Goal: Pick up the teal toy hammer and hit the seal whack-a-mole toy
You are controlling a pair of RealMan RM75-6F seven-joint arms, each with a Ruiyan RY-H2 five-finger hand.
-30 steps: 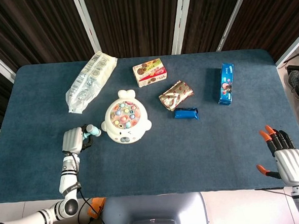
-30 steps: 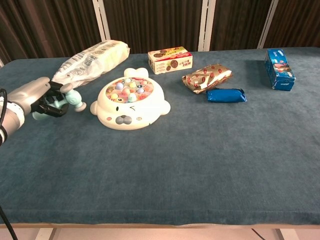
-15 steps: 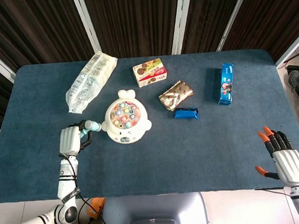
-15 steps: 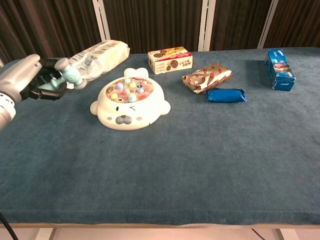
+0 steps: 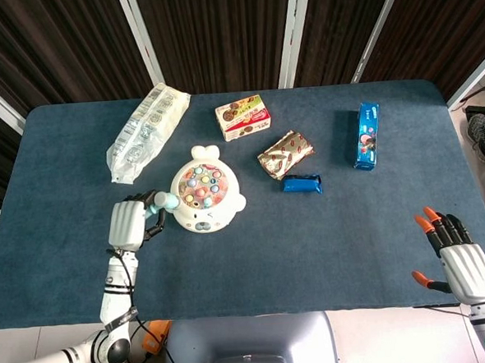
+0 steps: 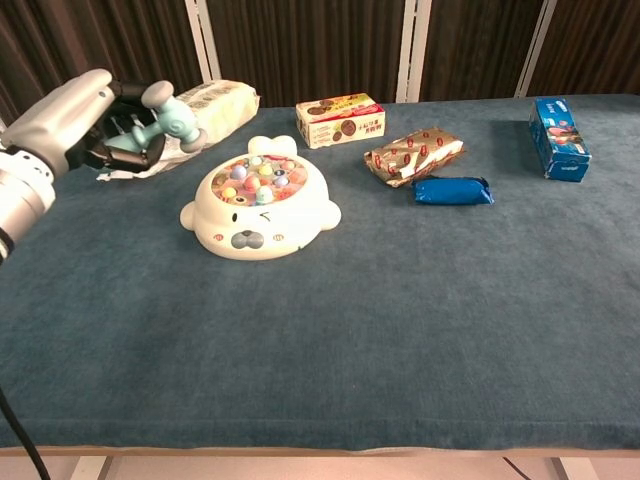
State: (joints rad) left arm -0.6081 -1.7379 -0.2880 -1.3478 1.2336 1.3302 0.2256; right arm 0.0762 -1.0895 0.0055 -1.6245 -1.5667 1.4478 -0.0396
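Teal plastic hammer (image 6: 168, 117), rounded head.

The handle of the teal toy hammer (image 6: 165, 117) is partly hidden inside the curled fingers of the left hand (image 6: 85, 122), and its head shows at the hand's 3 o'clock side. That hand also covers the near end of the clear snack bag (image 6: 205, 107) in the chest view. The right hand (image 5: 463, 257) appears only in the head view, its wrist cut off by the bottom edge. Print on the blue biscuit box (image 5: 366, 134) and the cookie carton (image 5: 243, 117) is too small to read.
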